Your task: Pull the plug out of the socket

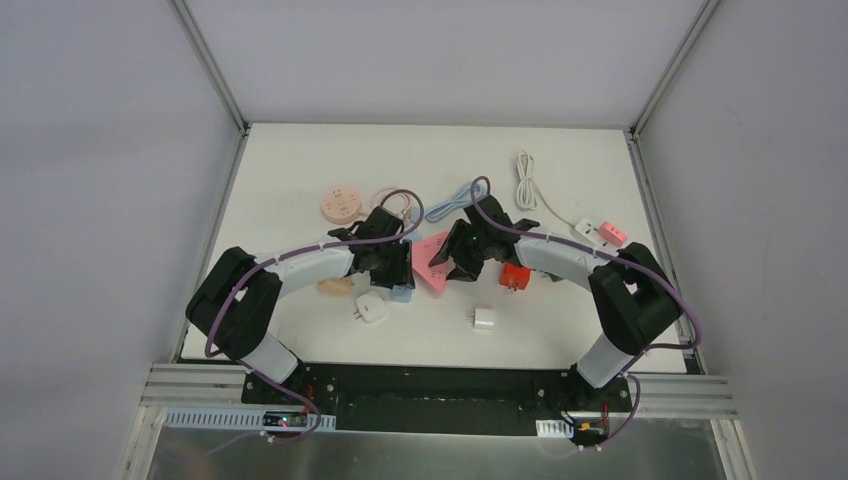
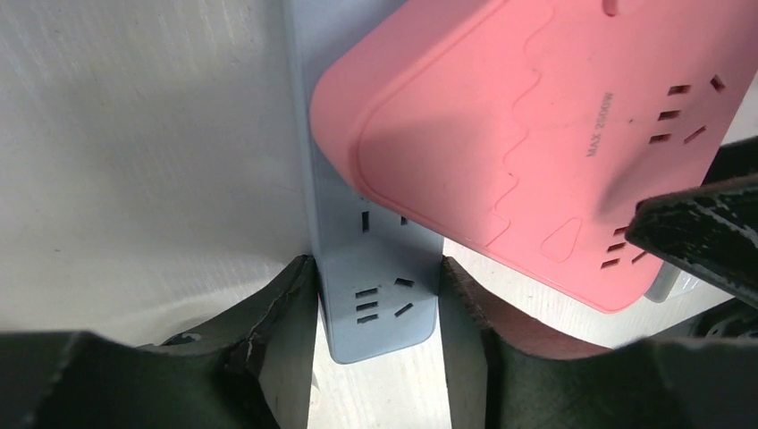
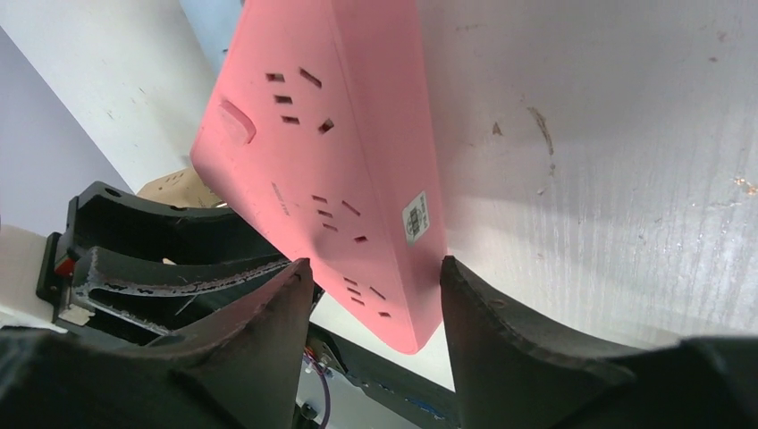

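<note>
A pink triangular socket block (image 1: 432, 262) lies at the table's middle between both grippers. In the left wrist view it (image 2: 501, 116) overlaps a blue-grey power strip (image 2: 375, 286). My left gripper (image 1: 398, 272) is shut on the end of that strip, one finger (image 2: 286, 313) pressed on each long side. In the right wrist view the pink block (image 3: 340, 170) stands tilted between my right gripper's fingers (image 3: 483, 322), which are open around its lower corner. My right gripper (image 1: 462, 258) is at the block's right edge. No plug shows in any socket face that I see.
Two loose white plugs (image 1: 372, 308) (image 1: 484, 320) lie near the front. A round pink socket (image 1: 340, 205), a blue cable (image 1: 450, 200), a white cable (image 1: 528, 180), a red block (image 1: 515, 275) and a pink-white adapter (image 1: 603, 234) lie around.
</note>
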`<state>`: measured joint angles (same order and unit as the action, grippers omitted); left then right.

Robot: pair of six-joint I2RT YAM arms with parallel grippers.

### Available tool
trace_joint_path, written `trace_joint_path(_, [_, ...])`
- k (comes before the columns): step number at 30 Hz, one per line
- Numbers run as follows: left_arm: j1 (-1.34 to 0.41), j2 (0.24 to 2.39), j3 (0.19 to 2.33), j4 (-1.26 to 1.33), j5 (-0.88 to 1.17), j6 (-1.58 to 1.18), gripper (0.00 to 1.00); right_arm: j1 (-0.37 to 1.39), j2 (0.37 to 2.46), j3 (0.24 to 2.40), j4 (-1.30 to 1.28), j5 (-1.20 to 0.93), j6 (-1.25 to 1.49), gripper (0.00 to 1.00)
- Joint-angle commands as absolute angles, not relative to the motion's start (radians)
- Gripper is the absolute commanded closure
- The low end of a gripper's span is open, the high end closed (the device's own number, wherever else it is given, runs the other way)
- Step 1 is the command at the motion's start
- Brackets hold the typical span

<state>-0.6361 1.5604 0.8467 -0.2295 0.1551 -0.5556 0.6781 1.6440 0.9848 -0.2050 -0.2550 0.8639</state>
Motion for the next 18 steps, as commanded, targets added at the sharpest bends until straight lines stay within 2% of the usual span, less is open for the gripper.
trace_joint_path(1, [-0.643, 1.547, 0.822, -0.276, 0.089, -0.531, 0.62, 0.663, 1.662, 1.027, -0.163, -0.282, 0.832, 0.43])
trace_joint_path(5, [-0.643, 1.561, 0.821, -0.283, 0.096, -0.541, 0.69, 0.648, 1.669, 1.021, -0.161, -0.281, 0.810, 0.36])
trace_joint_path(11, [-0.643, 1.577, 0.825, -0.302, 0.099, -0.550, 0.72, 0.627, 1.678, 1.008, -0.149, -0.265, 0.757, 0.17])
trace_joint_path(13, [-0.643, 1.584, 0.826, -0.309, 0.100, -0.552, 0.73, 0.622, 1.699, 1.004, -0.098, -0.269, 0.753, 0.17])
trace_joint_path(15, [-0.643, 1.586, 0.823, -0.314, 0.104, -0.555, 0.74, 0.619, 1.728, 1.004, -0.036, -0.380, 0.740, 0.17])
trace_joint_path(18, [-0.642, 1.585, 0.819, -0.317, 0.109, -0.558, 0.75, 0.618, 1.760, 0.987, 0.081, -0.434, 0.751, 0.19])
